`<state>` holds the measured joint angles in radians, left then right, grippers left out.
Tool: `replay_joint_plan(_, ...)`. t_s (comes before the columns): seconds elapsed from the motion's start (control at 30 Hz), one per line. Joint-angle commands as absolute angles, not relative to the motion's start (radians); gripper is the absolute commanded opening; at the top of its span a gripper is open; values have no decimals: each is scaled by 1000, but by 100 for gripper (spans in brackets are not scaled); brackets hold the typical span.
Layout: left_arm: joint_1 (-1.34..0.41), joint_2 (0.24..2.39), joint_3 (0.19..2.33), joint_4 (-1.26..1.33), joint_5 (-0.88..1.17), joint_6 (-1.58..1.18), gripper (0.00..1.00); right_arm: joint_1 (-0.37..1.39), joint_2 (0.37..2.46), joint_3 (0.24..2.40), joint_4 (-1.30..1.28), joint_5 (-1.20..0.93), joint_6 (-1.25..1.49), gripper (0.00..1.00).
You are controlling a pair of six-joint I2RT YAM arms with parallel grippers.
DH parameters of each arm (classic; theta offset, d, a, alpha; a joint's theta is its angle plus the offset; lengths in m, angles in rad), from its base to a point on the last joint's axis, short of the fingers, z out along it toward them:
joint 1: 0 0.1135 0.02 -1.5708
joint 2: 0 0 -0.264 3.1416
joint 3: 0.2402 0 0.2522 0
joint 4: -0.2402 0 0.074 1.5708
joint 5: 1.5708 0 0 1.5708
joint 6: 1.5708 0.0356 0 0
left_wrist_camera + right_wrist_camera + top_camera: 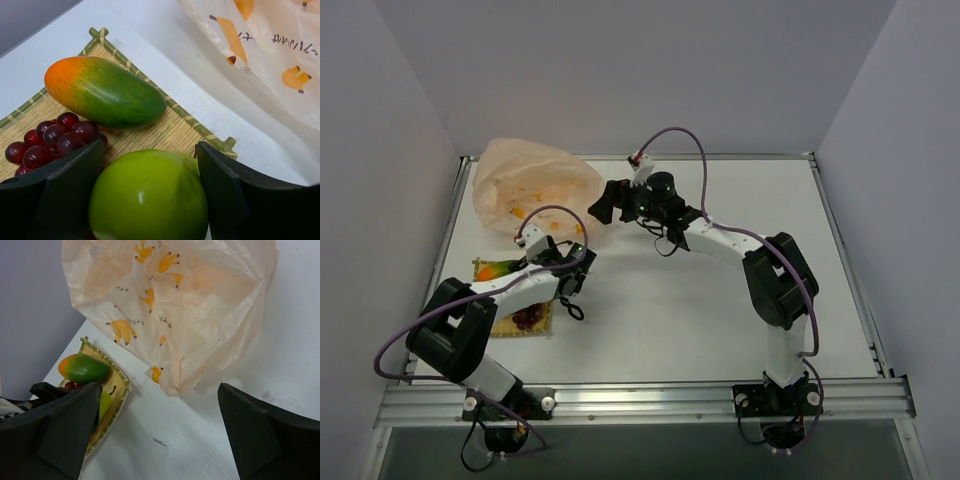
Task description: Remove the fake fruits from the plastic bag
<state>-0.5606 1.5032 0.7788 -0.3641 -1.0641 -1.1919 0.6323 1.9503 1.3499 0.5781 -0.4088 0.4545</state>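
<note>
The peach plastic bag (530, 185) lies crumpled at the back left; it also shows in the right wrist view (180, 305) and the left wrist view (270, 55). My left gripper (150, 155) is shut on a round yellow-green apple-like fruit (149, 197), held just over a woven mat (150, 132). A green-orange mango-like fruit (105, 92) and a dark red grape bunch (50, 140) lie on the mat. My right gripper (160, 390) is open and empty over the table, just short of the bag's lower corner.
The yellow woven mat (482, 267) lies at the left edge of the white table (720, 300). Grey walls stand close on the left, back and right. A metal rail (650, 400) runs along the near edge.
</note>
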Motion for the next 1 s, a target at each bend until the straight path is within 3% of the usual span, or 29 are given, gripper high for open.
replay_joint_plan(0.0,-566,1532,824,-374,-1097,-1216,21,643,1875,1345,594,-423,436,100)
replay_joint_plan(0.3,-566,1542,801,-380,-1108,-1221,43,643,1850,1330,588,-417,431,100)
replay_joint_plan(0.47,-566,1539,795,-345,-1108,-1183,63,643,1839,1327,580,-410,425,100)
replay_joint_plan(0.97,-555,1528,781,-298,-1089,-1146,95,637,1795,1310,557,-394,403,100)
